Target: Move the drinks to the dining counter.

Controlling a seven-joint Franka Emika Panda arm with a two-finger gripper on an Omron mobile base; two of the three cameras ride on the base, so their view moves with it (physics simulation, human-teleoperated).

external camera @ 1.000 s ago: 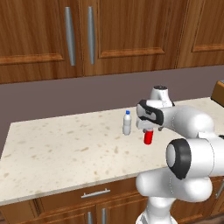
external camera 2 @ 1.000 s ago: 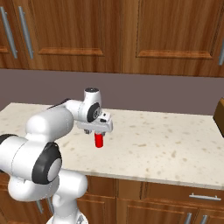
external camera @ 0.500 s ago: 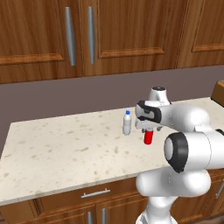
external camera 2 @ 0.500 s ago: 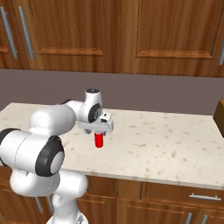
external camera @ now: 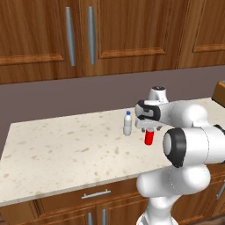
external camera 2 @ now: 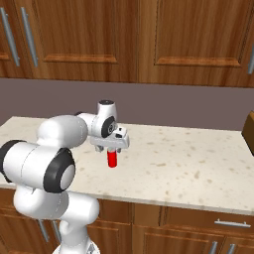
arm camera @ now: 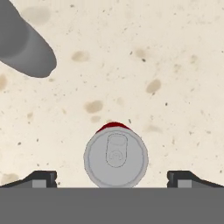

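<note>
Standing upright on the speckled counter (external camera: 66,149), the red can (arm camera: 116,157) is seen directly beneath the gripper (arm camera: 112,179), between its fingertips (arm camera: 41,178), which are spread wide and released, the water bottle (external camera: 127,123) just beside.

White arm bent forward low over the worktop, gripper (arm camera: 115,179) pointing straight down, fingers (arm camera: 41,178) spread wide apart.

Dark wooden wall cabinets (external camera: 110,35) with long metal handles (external camera: 70,36) run along the far wall above a plain mauve-grey backsplash (external camera: 66,94). Below sits the pale speckled stone surface (external camera: 66,149), with wooden drawers (external camera: 94,195) at its near edge.
</note>
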